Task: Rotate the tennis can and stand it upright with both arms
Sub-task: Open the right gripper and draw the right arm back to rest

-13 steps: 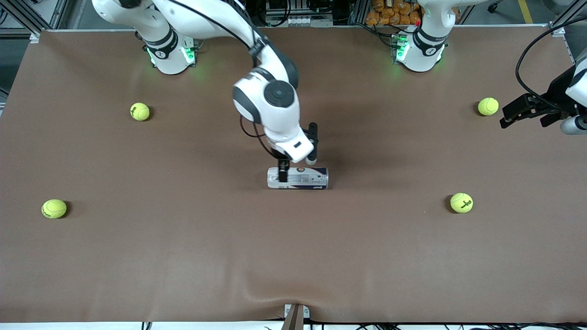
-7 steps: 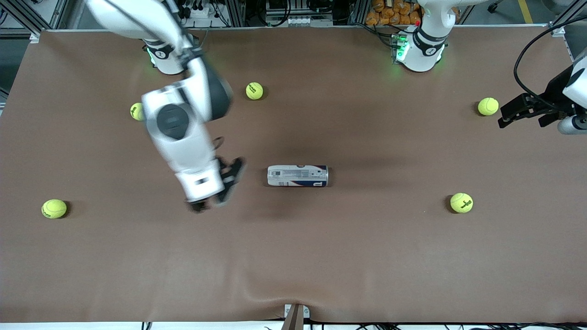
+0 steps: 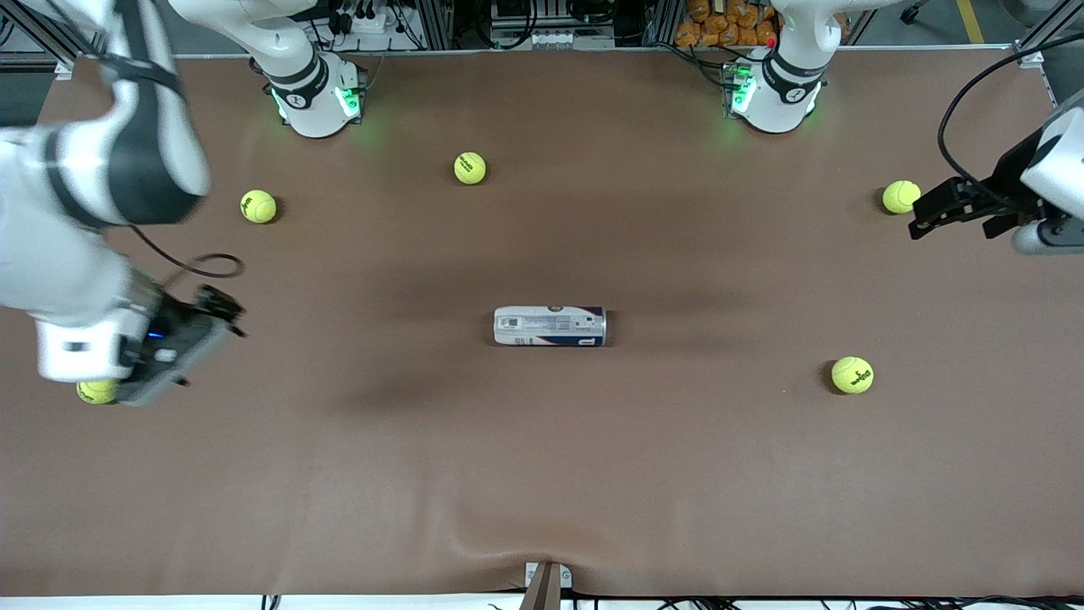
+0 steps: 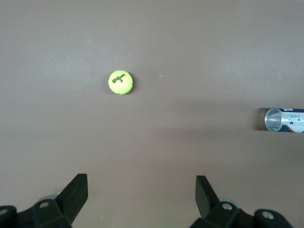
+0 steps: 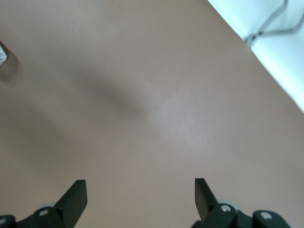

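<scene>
The tennis can (image 3: pixel 550 327) lies on its side in the middle of the brown table, its silver rim toward the left arm's end. Nothing touches it. The left wrist view shows its rim end (image 4: pixel 284 119). My right gripper (image 3: pixel 222 305) is open and empty, up over the table's right-arm end, well clear of the can. In the right wrist view my right gripper (image 5: pixel 140 192) has only bare table between its fingers. My left gripper (image 3: pixel 920 222) is open and empty at the left-arm end, beside a tennis ball (image 3: pixel 900 196). It is mostly hidden behind a finger in the left wrist view (image 4: pixel 141 190).
Several yellow tennis balls lie around: one (image 3: pixel 469 168) and another (image 3: pixel 257 206) toward the right arm's base, one (image 3: pixel 851 374) nearer the camera, seen in the left wrist view (image 4: pixel 120 82), and one (image 3: pixel 97 391) half hidden under the right hand. The right wrist view shows the table edge (image 5: pixel 266 57).
My right gripper has let go of the can and swung away to the right-arm end of the table. The can lies as before. My left gripper has shifted slightly toward the ball.
</scene>
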